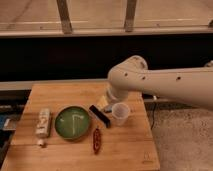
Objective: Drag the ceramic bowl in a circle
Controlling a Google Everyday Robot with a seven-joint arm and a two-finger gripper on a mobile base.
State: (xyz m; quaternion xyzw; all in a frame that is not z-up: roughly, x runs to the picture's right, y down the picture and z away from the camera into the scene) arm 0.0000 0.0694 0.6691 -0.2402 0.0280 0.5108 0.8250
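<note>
Glossy green ceramic bowl (pixel 73 122) upright (hand (pixel 106 102) near, upper right)

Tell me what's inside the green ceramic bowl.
The ceramic bowl looks empty: only glossy green glaze with pale light streaks. Nothing covers its inside; the gripper hovers apart from it, near the plastic cup.

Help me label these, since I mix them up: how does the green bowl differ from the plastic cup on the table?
The bowl is wide, shallow and glossy green; the cup is narrow, taller and whitish, see-through. The bowl is far larger across than the cup. The gripper hangs between them toward the back, nearer the cup than the bowl. Both stand upright, mouths up, on the wooden table.
</note>
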